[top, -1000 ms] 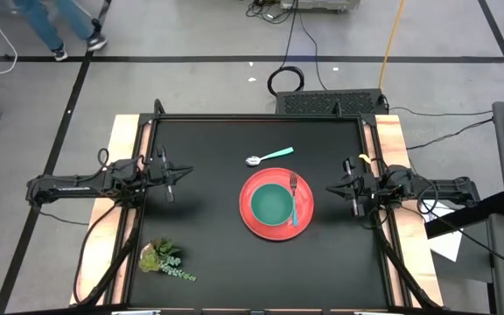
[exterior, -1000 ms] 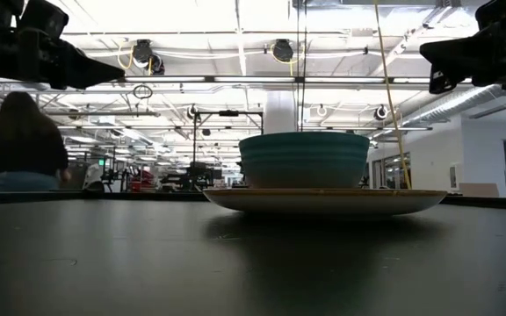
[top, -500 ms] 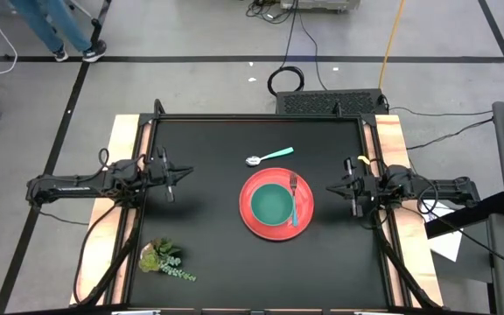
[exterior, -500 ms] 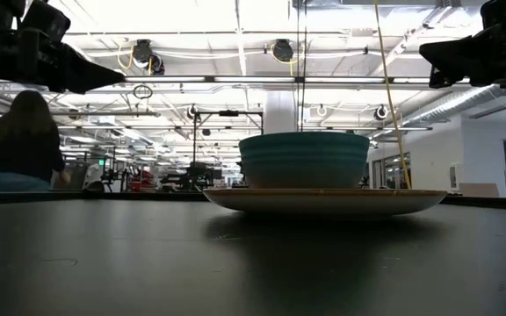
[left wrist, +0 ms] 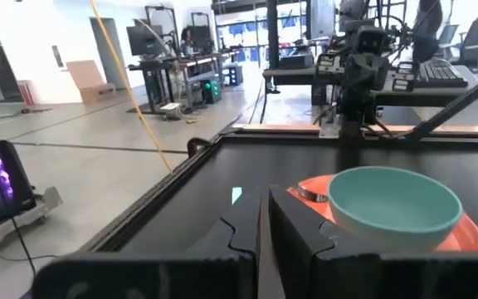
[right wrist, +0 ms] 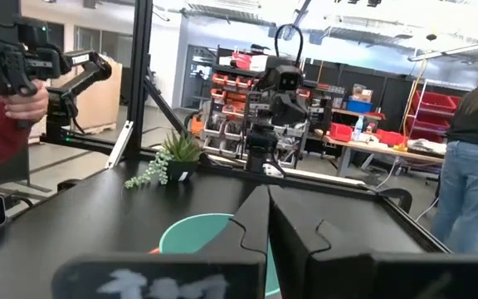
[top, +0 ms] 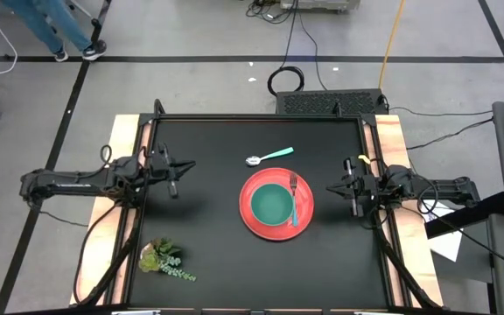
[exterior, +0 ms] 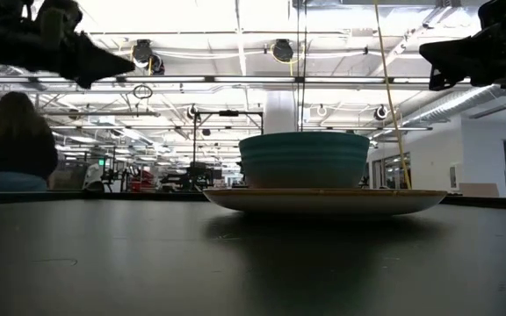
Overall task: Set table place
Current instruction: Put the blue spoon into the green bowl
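Over table edges — left gripper nearly closed (empty), right gripper fingers together, empty.

In the low view the bowl and plate hide the fork and spoon. The right wrist view shows the bowl's rim behind the fingers. In the left wrist view the fingers cover part of the plate.

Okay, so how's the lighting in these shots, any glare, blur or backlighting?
Low view: bright ceiling lights backlight the bowl and plate, both arms mere silhouettes. High view: even light, soft shadows on the table. Wrist views: own fingers close and soft-edged.
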Available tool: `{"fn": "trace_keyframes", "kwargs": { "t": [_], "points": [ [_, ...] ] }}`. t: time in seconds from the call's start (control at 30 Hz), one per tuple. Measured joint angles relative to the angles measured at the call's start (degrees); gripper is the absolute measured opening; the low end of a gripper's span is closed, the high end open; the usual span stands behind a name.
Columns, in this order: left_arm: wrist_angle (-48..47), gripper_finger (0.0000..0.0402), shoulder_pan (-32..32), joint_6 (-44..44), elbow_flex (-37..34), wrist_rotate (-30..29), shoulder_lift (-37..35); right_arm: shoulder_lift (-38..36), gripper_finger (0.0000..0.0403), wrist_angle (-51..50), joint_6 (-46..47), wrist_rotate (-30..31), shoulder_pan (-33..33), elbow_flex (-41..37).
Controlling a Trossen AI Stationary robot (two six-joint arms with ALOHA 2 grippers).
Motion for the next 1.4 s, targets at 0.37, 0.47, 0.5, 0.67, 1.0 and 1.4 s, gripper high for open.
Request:
{"fn": "trace_keyframes", "kwargs": {
  "t": [0.37, 0.47, 0.5, 0.67, 1.0, 1.4],
  "points": [
    [-0.2, 0.0033, 4.94, -1.25, 13.36, -10.88, 16.24, 0.0, 0.0, 0.03, -2.04, 0.01, 0.0, -0.01],
    [-0.12, 0.0033, 6.29, 1.58, 15.87, -9.59, 21.92, 0.02, 0.0, 0.55, -5.1, 0.0, 0.0, 0.0],
    [0.0, 0.0033, 6.6, 2.11, 16.71, -9.6, 23.86, 0.0, 0.0, 0.99, -6.23, 0.02, 0.0, -0.02],
    [1.93, 0.0033, 8.11, 3.17, 20.45, -7.65, 33.69, 0.02, 0.0, 3.79, -9.83, 0.01, 0.0, -0.02],
    [-1.91, 0.0033, 11.0, 0.99, 30.72, -1.41, 49.33, 0.0, 0.0, 4.84, -12.13, 0.0, 0.0, -0.02],
    [-3.12, 0.0033, 14.07, 2.63, 34.29, -1.43, 53.24, 0.02, 0.0, 3.4, -7.98, 0.0, 0.0, -0.02]
  ]
}}
